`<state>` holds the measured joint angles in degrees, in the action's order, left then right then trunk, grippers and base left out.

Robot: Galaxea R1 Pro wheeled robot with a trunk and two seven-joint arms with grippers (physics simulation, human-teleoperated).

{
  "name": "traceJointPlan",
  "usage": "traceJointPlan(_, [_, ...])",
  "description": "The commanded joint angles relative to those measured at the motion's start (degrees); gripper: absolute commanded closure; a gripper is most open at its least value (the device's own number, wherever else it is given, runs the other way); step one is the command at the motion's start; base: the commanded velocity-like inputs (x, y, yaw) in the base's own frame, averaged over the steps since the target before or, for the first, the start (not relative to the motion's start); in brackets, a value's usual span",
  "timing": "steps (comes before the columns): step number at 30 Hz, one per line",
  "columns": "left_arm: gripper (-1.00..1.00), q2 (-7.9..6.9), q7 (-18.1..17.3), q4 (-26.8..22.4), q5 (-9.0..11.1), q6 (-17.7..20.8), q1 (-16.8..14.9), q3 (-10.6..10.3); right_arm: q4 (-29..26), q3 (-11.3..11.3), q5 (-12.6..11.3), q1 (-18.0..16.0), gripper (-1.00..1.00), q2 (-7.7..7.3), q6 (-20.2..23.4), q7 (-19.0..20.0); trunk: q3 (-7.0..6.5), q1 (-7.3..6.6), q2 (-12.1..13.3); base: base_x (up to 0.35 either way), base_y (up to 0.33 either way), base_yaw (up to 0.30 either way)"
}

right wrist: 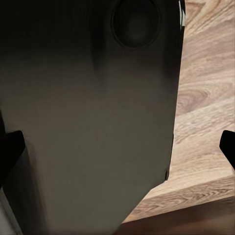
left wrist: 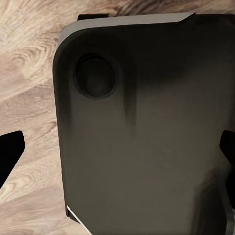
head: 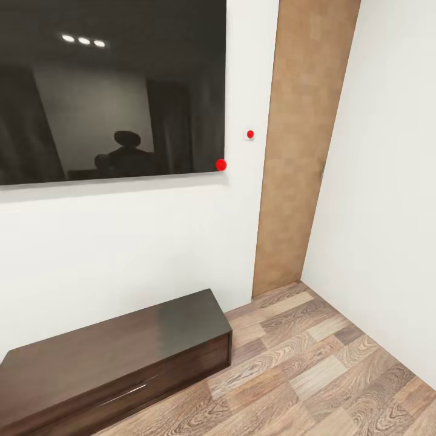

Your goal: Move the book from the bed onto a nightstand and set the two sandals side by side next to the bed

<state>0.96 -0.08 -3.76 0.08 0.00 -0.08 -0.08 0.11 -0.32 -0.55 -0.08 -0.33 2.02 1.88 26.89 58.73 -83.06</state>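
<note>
I face a corner of a room with white walls (head: 121, 242) and a striped wood-plank floor (head: 315, 363). The book, the bed, the nightstand and the sandals are out of view. My left gripper (left wrist: 117, 156) hangs open above my own dark grey base (left wrist: 147, 98), its black fingertips (left wrist: 10, 152) far apart at the picture's sides with nothing between them. My right gripper (right wrist: 117, 152) is open in the same way over the base (right wrist: 88, 122), beside bare floor (right wrist: 205, 98).
A long low dark brown cabinet (head: 109, 357) stands against the wall at the lower left. Above it hangs a large black screen (head: 109, 91). A tall light-brown wood panel (head: 303, 151) fills the corner, with a small wall switch (head: 250, 134) beside it. Floor stretches to the right.
</note>
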Motion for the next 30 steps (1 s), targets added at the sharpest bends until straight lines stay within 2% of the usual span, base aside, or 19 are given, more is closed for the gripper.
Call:
traceJointPlan(1, [-1.0, 0.0, 0.0, 0.0, 0.0, 0.0, 0.0, 0.0, 0.0, 0.0, -0.1, 0.0, -1.0, -0.02, 0.2, 0.2, 0.04, 0.0, 0.0, 0.0, 0.0, 0.0])
traceJointPlan(8, [-1.0, -0.02, 0.0, 0.0, 0.0, 0.0, 0.0, 0.0, 0.0, 0.0, -0.1, 0.0, -1.0, -0.02, 0.2, 0.2, 0.04, 0.0, 0.0, 0.0, 0.0, -0.04])
traceJointPlan(30, [-1.0, -0.01, 0.0, -0.1, 0.0, 0.0, 0.0, 0.0, 0.0, 0.0, -0.1, 0.0, -1.0, -0.03, 0.4, 0.3, 0.04, 0.0, 0.0, 0.0, 0.0, -0.191])
